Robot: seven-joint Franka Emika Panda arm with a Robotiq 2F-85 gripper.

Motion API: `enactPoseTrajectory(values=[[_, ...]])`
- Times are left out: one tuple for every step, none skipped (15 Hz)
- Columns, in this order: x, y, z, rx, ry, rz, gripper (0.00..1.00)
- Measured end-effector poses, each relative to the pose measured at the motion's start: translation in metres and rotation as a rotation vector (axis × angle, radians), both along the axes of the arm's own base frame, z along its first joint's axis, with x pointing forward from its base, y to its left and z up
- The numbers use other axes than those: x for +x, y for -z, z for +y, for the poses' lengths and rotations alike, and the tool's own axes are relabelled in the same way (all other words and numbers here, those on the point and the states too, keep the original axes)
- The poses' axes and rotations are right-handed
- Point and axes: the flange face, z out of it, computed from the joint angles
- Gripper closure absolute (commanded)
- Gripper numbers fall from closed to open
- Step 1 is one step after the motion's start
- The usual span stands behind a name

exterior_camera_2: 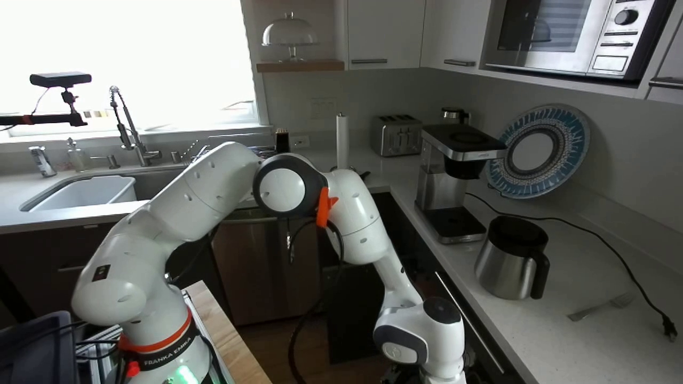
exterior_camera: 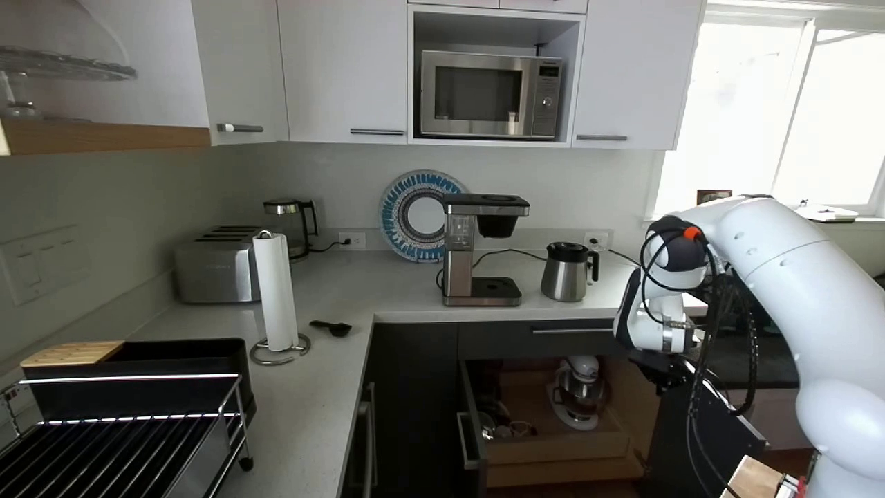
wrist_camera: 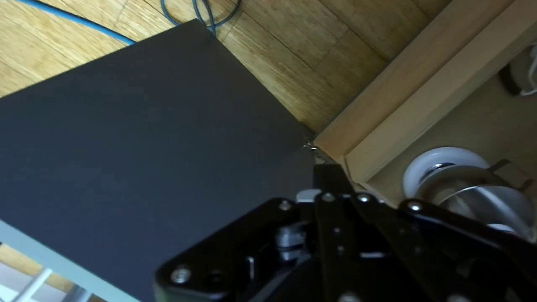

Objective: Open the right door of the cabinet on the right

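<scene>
The right door (exterior_camera: 733, 443) is a dark charcoal panel standing swung out from the cabinet (exterior_camera: 636, 401), whose light-brown interior shows. In the wrist view the door (wrist_camera: 147, 147) fills the left side, with its hinge by the cabinet's wooden base (wrist_camera: 377, 113). My gripper (exterior_camera: 664, 380) is at the door's upper part, near the hinge side. In the wrist view my gripper (wrist_camera: 329, 176) has its fingers together, beside the door's inner face, with nothing seen between them. I cannot tell whether it touches the door. In an exterior view my gripper (exterior_camera_2: 400, 373) is cut by the bottom edge.
The left door (exterior_camera: 472, 415) also stands open. A stand mixer (exterior_camera: 579, 391) and dishes (exterior_camera: 505, 422) are inside. A drawer with a bar handle (exterior_camera: 570, 330) is above. The counter (exterior_camera: 408, 277) holds a carafe (exterior_camera: 565, 273) and coffee maker (exterior_camera: 458, 270). A blue cable (wrist_camera: 79, 22) lies on the floor.
</scene>
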Motion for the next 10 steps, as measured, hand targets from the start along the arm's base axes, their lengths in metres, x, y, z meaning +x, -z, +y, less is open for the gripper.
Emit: enactPoseTrajectory(values=[[0.002,-0.012,0.006,-0.01,-0.057,-0.016,0.6],[0.002,-0.023,0.013,-0.022,-0.114,-0.027,0.53],[0.001,-0.034,0.021,-0.037,-0.172,-0.034,0.44],[-0.002,-0.045,0.029,-0.052,-0.231,-0.037,0.37],[-0.007,-0.054,0.038,-0.064,-0.288,-0.037,0.31],[-0.012,-0.062,0.048,-0.074,-0.346,-0.035,0.22],[-0.017,-0.069,0.06,-0.078,-0.403,-0.029,0.15],[-0.024,-0.076,0.071,-0.08,-0.46,-0.022,0.06],[-0.03,-0.082,0.083,-0.082,-0.517,-0.014,0.01],[-0.037,-0.088,0.095,-0.086,-0.572,-0.007,0.0]])
